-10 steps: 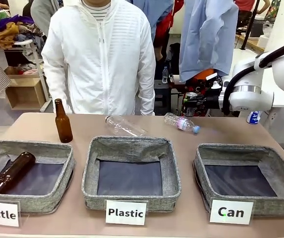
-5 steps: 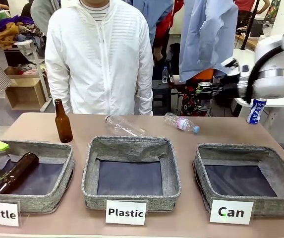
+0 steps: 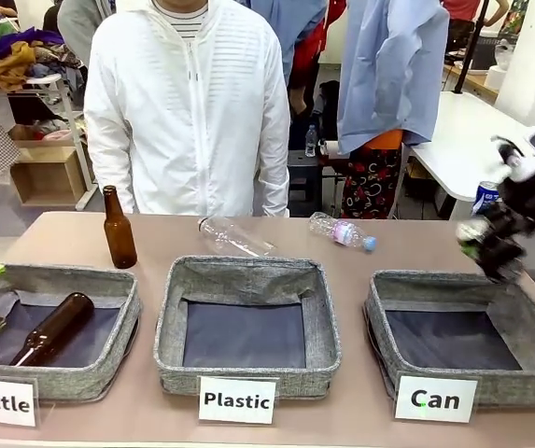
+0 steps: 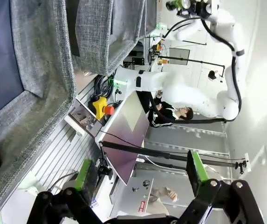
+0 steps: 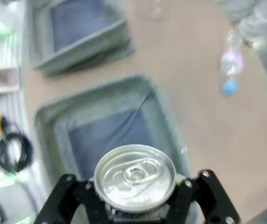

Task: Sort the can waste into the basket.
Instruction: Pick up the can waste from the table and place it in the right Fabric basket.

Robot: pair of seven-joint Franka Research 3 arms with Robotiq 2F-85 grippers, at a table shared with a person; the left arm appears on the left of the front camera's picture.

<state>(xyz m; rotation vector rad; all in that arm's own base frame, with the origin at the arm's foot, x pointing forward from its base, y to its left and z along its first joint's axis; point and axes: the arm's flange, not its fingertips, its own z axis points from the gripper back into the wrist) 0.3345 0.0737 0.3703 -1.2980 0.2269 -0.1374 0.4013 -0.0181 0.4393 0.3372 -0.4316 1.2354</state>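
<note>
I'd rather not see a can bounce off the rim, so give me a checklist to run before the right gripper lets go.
1. Grip: right gripper shut on silver-topped metal can: ok.
2. Target: grey woven basket behind white "Can" card: ok.
3. Basket's dark bottom bare: ok.
4. Can fully inside the rim: cannot tell; the front view puts it near the far right corner.
5. Person in white jacket standing away from the basket: ok.
6. Left gripper open, far off: ok.
</note>
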